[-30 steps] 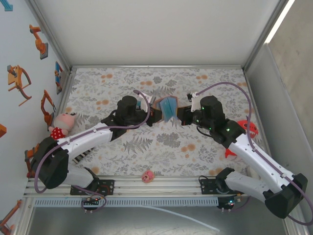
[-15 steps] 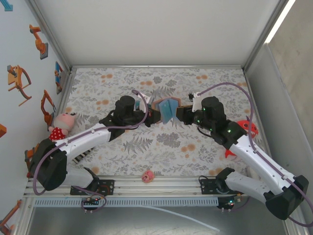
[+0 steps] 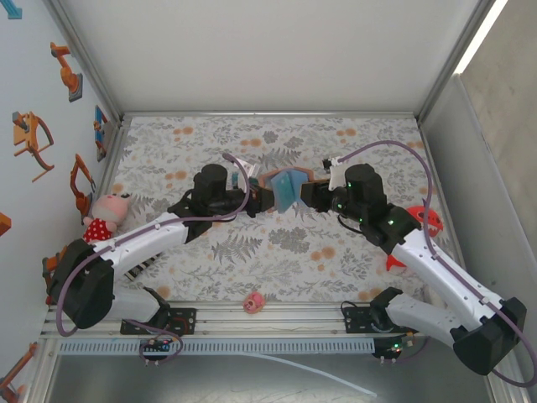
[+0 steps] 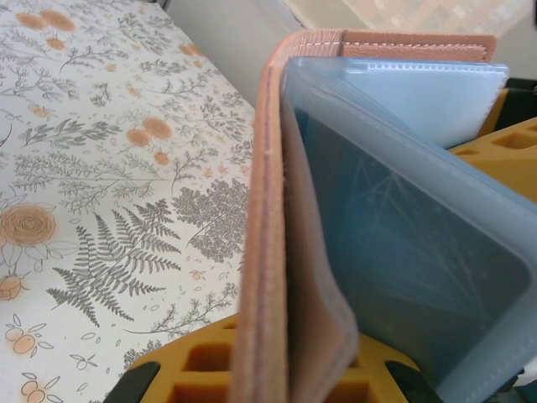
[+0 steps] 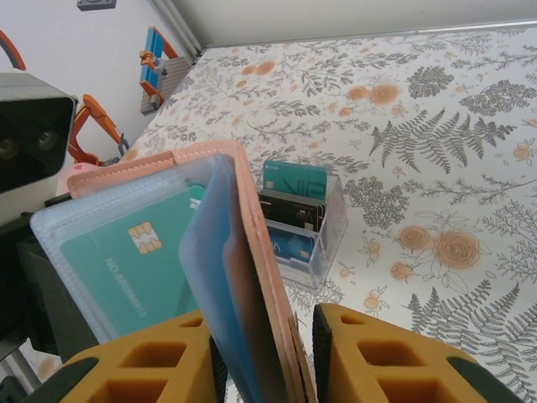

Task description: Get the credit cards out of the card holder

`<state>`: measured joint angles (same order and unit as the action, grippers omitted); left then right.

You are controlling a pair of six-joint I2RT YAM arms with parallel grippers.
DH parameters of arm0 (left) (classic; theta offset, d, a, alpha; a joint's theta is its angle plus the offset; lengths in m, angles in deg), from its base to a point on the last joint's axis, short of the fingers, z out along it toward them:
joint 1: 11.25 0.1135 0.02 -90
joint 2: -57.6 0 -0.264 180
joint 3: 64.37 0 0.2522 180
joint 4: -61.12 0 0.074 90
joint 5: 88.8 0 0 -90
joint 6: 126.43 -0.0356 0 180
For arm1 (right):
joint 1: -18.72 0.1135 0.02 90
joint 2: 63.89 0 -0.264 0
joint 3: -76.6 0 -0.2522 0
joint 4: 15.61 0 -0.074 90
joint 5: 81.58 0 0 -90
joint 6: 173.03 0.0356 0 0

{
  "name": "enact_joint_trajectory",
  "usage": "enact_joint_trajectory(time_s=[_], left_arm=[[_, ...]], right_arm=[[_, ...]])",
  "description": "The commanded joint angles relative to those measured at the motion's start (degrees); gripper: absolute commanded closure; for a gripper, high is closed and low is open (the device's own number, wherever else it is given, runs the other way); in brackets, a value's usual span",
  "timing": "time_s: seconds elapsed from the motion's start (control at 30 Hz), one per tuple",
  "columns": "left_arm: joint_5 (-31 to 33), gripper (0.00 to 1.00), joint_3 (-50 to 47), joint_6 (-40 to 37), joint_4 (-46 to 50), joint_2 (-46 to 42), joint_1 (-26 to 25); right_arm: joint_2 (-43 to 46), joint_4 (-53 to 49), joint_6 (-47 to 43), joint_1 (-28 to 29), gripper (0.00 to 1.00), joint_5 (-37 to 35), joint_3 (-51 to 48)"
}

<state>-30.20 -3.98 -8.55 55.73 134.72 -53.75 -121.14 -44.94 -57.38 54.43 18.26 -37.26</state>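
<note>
Tan leather card holder (image 3: 285, 186) held open over the floral counter (image 3: 277, 248). The left gripper (image 3: 261, 196) is clamped on one cover and the right gripper (image 3: 310, 193) is parted astride the other. A teal credit card (image 5: 134, 260) sits in its sleeve.

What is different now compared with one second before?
The left hand, shut on the card holder, pulled its cover leftward, spreading the holder wider. The right hand loosened on the other cover. Both hands remain at the holder; the pink toy stayed put.
</note>
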Motion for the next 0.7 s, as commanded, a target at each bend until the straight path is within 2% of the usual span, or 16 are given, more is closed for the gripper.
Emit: enact_joint_trajectory(time_s=[0.0,0.13,0.3,0.57,0.67], left_arm=[[-2.1,1.0,-0.7,1.8,-4.8,-2.3,0.5],[-2.5,1.0,-0.9,2.1,-5.3,-2.4,0.8],[-2.2,0.99,-0.9,2.5,-4.9,-2.0,1.1],[-0.4,0.54,-2.1,3.2,-2.8,-2.9,2.4],[0.9,0.42,-3.3,4.0,-3.7,-3.7,2.9]], right_arm=[[-0.8,2.0,0.0,-0.4,0.69,1.6,-1.2],[-1.2,2.6,0.1,-0.5,0.76,2.1,-1.7],[-1.1,2.8,0.4,-0.5,0.99,2.1,-2.1],[1.0,2.6,1.3,-0.6,1.0,-0.3,-2.3],[1.9,2.0,1.8,-0.5,1.0,-1.5,-2.3]])
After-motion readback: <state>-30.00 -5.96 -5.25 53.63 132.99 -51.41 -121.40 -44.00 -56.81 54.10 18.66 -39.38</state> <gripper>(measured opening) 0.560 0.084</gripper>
